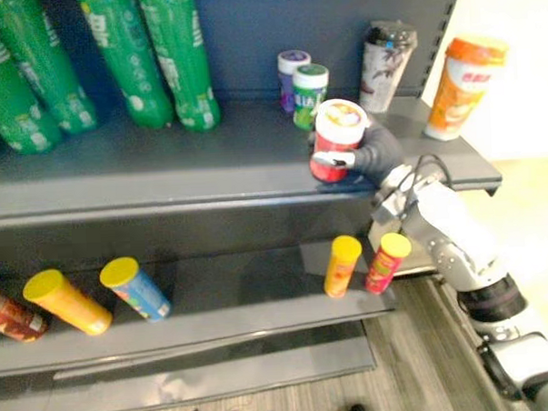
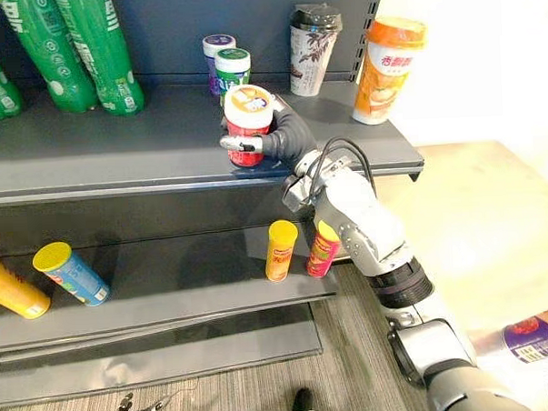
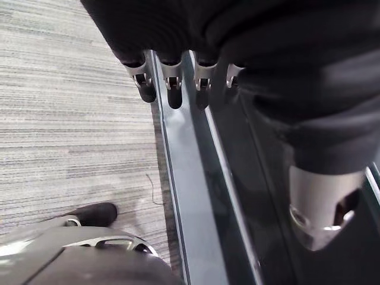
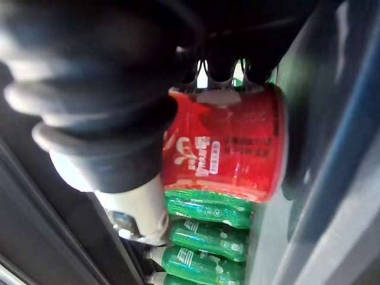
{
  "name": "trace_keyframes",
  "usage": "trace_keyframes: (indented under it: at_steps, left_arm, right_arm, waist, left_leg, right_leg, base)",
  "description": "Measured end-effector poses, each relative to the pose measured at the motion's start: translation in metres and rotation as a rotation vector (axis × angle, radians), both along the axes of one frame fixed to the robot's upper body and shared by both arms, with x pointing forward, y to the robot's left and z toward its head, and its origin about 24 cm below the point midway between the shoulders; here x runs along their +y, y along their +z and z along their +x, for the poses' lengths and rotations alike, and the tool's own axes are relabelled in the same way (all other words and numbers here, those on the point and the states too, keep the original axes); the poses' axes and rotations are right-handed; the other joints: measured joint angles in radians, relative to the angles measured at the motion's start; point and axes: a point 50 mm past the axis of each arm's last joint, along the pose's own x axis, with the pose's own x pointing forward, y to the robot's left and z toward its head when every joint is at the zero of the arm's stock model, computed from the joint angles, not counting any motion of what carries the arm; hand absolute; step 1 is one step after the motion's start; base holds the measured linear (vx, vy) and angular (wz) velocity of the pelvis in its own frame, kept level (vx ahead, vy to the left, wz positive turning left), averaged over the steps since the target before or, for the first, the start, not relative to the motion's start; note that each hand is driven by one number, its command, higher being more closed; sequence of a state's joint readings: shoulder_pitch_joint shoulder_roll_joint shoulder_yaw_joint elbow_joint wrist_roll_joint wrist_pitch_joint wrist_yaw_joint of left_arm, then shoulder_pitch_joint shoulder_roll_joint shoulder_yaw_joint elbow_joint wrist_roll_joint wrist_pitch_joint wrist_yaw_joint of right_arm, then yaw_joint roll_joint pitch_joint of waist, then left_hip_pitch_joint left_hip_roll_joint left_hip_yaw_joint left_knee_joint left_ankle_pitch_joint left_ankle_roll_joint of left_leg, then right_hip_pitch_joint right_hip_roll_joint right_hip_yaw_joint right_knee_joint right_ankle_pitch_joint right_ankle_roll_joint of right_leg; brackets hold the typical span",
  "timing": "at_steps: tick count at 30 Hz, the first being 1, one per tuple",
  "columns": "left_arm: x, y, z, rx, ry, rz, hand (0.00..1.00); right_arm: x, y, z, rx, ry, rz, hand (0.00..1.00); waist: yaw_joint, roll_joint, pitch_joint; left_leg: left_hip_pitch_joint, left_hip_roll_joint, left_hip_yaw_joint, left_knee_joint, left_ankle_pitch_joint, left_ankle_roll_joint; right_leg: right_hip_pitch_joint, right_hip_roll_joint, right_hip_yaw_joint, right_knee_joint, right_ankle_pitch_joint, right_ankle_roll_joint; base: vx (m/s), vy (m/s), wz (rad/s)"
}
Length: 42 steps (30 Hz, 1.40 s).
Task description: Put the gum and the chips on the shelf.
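Note:
My right hand (image 1: 378,154) is shut on a red tub (image 1: 337,141) with a white lid, fingers and thumb wrapped round its side (image 4: 237,154). The tub is tilted slightly, low over the front part of the top shelf (image 1: 163,165); I cannot tell whether it touches. Just behind it stand a purple gum jar (image 1: 292,75) and a green gum jar (image 1: 310,96). Two yellow-lidded chip cans, one orange (image 1: 342,266) and one red (image 1: 386,262), stand on the lower shelf (image 1: 242,307). My left hand (image 3: 172,83) hangs open by the shelf's base near the floor.
Green bottles (image 1: 181,59) lean at the back left of the top shelf. A dark-lidded cup (image 1: 386,64) and an orange cup (image 1: 464,86) stand at its right end. A blue can (image 1: 135,289) and an orange can (image 1: 66,302) stand on the lower shelf's left.

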<state>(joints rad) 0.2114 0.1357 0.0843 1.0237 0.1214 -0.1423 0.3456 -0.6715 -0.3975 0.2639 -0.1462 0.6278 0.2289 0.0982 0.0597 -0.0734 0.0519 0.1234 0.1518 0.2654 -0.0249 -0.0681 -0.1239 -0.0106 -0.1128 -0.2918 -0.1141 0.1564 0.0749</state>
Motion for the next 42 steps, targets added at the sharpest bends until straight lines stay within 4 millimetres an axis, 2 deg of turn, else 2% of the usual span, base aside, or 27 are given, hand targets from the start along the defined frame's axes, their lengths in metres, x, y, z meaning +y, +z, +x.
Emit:
trace_keyframes:
  at_steps: [6,18,26,32,33,37,38,39,40,41,42]
  left_arm:
    - [0.000,0.000,-0.001,0.004,0.002,0.001,0.00]
    - [0.002,0.002,0.001,0.001,0.001,0.009,0.00]
    - [0.002,0.003,0.000,-0.005,-0.001,0.008,0.00]
    - [0.000,0.002,0.001,-0.005,-0.011,0.003,0.00]
    - [0.001,0.002,0.000,-0.003,-0.011,0.004,0.00]
    - [0.002,0.003,0.002,-0.005,-0.017,0.006,0.00]
    - [-0.002,0.002,0.002,-0.004,-0.024,-0.004,0.00]
    - [-0.001,0.003,0.003,-0.005,-0.025,-0.001,0.00]
    - [0.000,0.003,0.003,-0.003,-0.024,0.001,0.00]
    - [-0.001,0.003,0.003,-0.004,-0.024,-0.004,0.00]
    - [-0.003,0.003,0.004,-0.008,-0.025,-0.009,0.00]
  right_arm:
    - [0.009,0.000,0.006,0.024,-0.008,-0.009,1.00]
    - [0.006,-0.002,0.024,0.043,-0.107,-0.054,1.00]
    - [0.001,-0.003,0.038,0.060,-0.163,-0.069,1.00]
    - [-0.002,0.003,0.047,0.043,-0.208,-0.099,1.00]
    - [-0.003,0.003,0.048,0.045,-0.211,-0.099,0.00]
    - [-0.004,0.006,0.051,0.045,-0.225,-0.102,0.00]
    - [-0.005,0.008,0.051,0.037,-0.232,-0.101,0.00]
    - [-0.005,0.009,0.051,0.028,-0.235,-0.111,0.00]
    - [-0.005,0.009,0.051,0.027,-0.235,-0.112,0.00]
    - [-0.004,0.011,0.051,0.019,-0.231,-0.112,0.00]
    - [-0.003,0.015,0.051,0.008,-0.229,-0.111,0.00]
  waist:
    - [0.000,-0.001,0.000]
    - [0.018,-0.012,0.007]
    - [0.026,-0.008,0.018]
    - [0.031,-0.006,0.022]
    - [0.031,-0.006,0.022]
    - [0.035,-0.004,0.031]
    - [0.035,0.009,0.030]
    - [0.033,0.003,0.032]
    - [0.033,0.005,0.033]
    - [0.037,0.002,0.030]
    - [0.049,0.010,0.036]
  left_leg:
    - [-0.004,0.003,-0.025,-0.011,0.013,-0.002]
    - [-0.027,0.024,-0.062,-0.025,0.027,-0.015]
    - [-0.034,0.034,-0.084,-0.027,0.028,-0.015]
    - [-0.040,0.045,-0.088,-0.052,0.028,-0.013]
    - [-0.040,0.048,-0.091,-0.052,0.029,-0.013]
    - [-0.045,0.064,-0.096,-0.055,0.029,-0.013]
    - [-0.056,0.085,-0.109,-0.061,0.030,-0.011]
    - [-0.061,0.083,-0.113,-0.056,0.032,-0.014]
    - [-0.060,0.083,-0.114,-0.056,0.035,-0.015]
    - [-0.059,0.088,-0.115,-0.059,0.040,-0.014]
    - [-0.063,0.094,-0.115,-0.064,0.040,-0.013]
  right_leg:
    - [0.007,0.001,-0.026,0.000,-0.003,-0.004]
    - [0.011,0.019,-0.069,0.000,-0.023,-0.022]
    - [0.010,0.025,-0.089,0.000,-0.023,-0.022]
    - [-0.006,0.034,-0.092,0.000,-0.026,-0.023]
    - [-0.004,0.039,-0.096,0.000,-0.026,-0.024]
    - [-0.008,0.058,-0.100,0.000,-0.037,-0.026]
    - [-0.016,0.071,-0.104,0.017,-0.043,-0.036]
    - [-0.037,0.066,-0.093,0.066,-0.056,-0.065]
    - [-0.034,0.071,-0.100,0.063,-0.063,-0.072]
    - [-0.028,0.083,-0.104,0.041,-0.063,-0.072]
    - [-0.021,0.099,-0.104,0.003,-0.069,-0.064]
  base:
    - [-0.01,-0.010,0.12]
    - [-0.02,-0.019,0.09]
    - [0.00,-0.007,0.02]
    - [0.00,-0.004,0.01]
    - [0.02,-0.018,0.09]
    - [0.01,-0.022,0.02]
    - [0.04,-0.044,0.15]
    - [0.04,-0.044,0.21]
    - [0.03,-0.015,0.16]
    - [0.02,-0.039,-0.01]
    - [0.00,-0.054,-0.14]
